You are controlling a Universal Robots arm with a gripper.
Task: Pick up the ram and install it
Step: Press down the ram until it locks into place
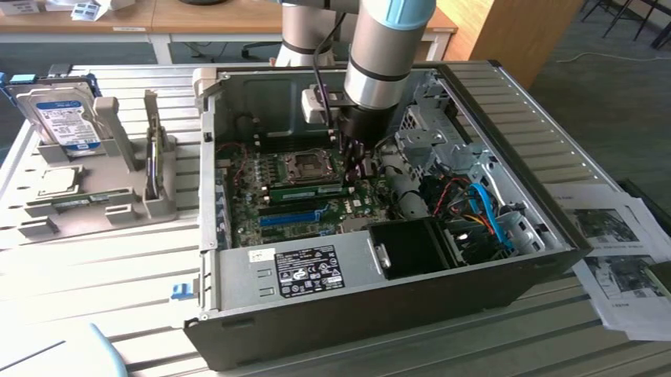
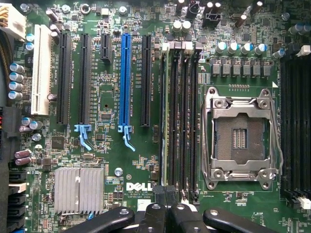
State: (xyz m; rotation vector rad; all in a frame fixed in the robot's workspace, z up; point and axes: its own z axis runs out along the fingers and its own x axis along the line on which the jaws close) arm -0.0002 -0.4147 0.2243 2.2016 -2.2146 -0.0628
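The gripper [image 1: 354, 161] is seen lowered into the open PC case [image 1: 545, 236], over the motherboard [image 1: 251, 224], just beside the empty CPU socket [image 1: 310, 163]. The ram [image 1: 304, 191] is seen seated edge-on in a memory slot next to that socket, as a green stick lying along the board; in the wrist view it is read as the thin greenish edge [image 2: 165, 107] in the outermost of the black memory slots [image 2: 184, 111], though full seating cannot be confirmed from this angle. The gripper [image 2: 165, 213] is closed, its black fingers [image 2: 153, 218] brought together directly above the end of the ram; whether the stick is touched or pinched is not clear, so contact is only probable. The blue expansion slot [image 2: 126, 82] is located a few slots away from the ram, with a white slot [image 2: 41, 70] further out and a finned heatsink [image 2: 78, 190] near the DELL marking [image 2: 138, 187]. The CPU socket [image 2: 239, 138] is shown open, with the bare pin area exposed inside its metal frame. On the counter [image 1: 115, 275], at the exterior view's left, a grey fixture [image 1: 121, 200] is seen carrying a hard drive [image 1: 65, 118] standing upright and a square processor chip [image 1: 58, 181]. Printed sheets [image 1: 618, 259] are laid at the exterior view's right of the case.
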